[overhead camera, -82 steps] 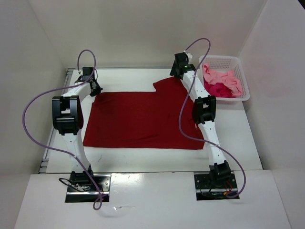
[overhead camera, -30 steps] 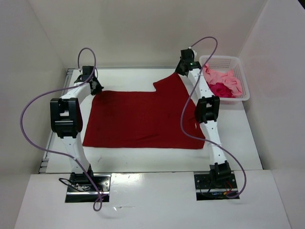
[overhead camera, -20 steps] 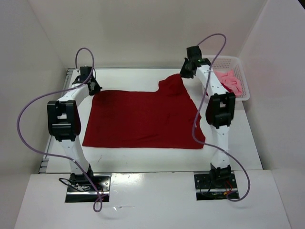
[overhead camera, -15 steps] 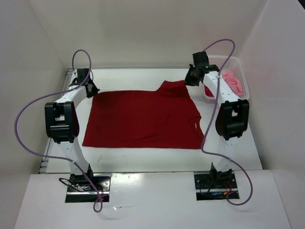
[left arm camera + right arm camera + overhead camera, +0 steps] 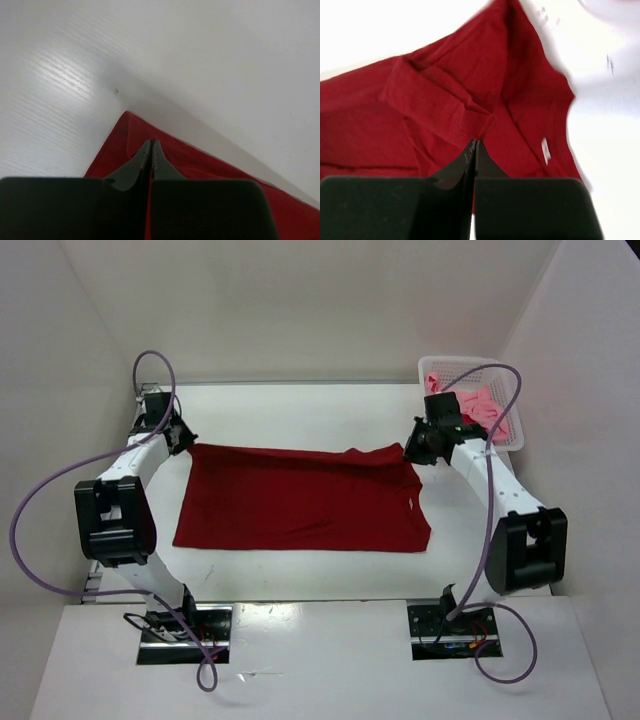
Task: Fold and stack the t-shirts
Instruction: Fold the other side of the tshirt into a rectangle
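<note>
One dark red t-shirt (image 5: 300,505) covers the middle of the white surface (image 5: 300,405). Its far right sleeve, which earlier stuck out toward the back wall, is now drawn in, so the far edge runs nearly straight. A white mesh basket (image 5: 470,364) at the far right holds a light pink t-shirt (image 5: 488,405). The left claw (image 5: 180,440) is clamped on the far left corner, and the right claw (image 5: 414,451) pinches the bunched sleeve hem. The right wrist view shows a small white tag (image 5: 546,150), too blurred to read.
</note>
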Tool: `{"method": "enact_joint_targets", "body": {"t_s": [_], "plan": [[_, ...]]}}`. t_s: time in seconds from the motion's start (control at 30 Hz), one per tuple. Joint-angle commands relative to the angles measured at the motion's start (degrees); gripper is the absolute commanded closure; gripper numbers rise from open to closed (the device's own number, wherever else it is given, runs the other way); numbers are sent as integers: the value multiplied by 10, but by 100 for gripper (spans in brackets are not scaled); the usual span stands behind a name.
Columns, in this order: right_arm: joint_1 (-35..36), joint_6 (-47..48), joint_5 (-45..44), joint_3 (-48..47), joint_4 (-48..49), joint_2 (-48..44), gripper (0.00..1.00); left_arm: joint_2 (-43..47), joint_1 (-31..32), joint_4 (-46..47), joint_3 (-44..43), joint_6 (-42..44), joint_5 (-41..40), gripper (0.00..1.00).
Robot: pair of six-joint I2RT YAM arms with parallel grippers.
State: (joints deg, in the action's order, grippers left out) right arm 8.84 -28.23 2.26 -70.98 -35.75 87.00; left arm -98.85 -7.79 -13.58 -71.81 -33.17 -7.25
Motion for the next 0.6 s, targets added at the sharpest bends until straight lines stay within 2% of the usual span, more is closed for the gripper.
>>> {"method": "enact_joint_targets", "body": {"t_s": [0.0, 0.27, 0.57], "plan": [[-2, -6, -13, 37, -31, -63, 100, 35, -20, 7, 17, -7, 20, 100], [-2, -34, 1, 128, -102, -139, 100, 72, -42, -4, 60, -19, 58, 100], [-2, -41, -5, 128, -208, -151, 99, 101, -53, -24, 130, -24, 53, 100]]}}
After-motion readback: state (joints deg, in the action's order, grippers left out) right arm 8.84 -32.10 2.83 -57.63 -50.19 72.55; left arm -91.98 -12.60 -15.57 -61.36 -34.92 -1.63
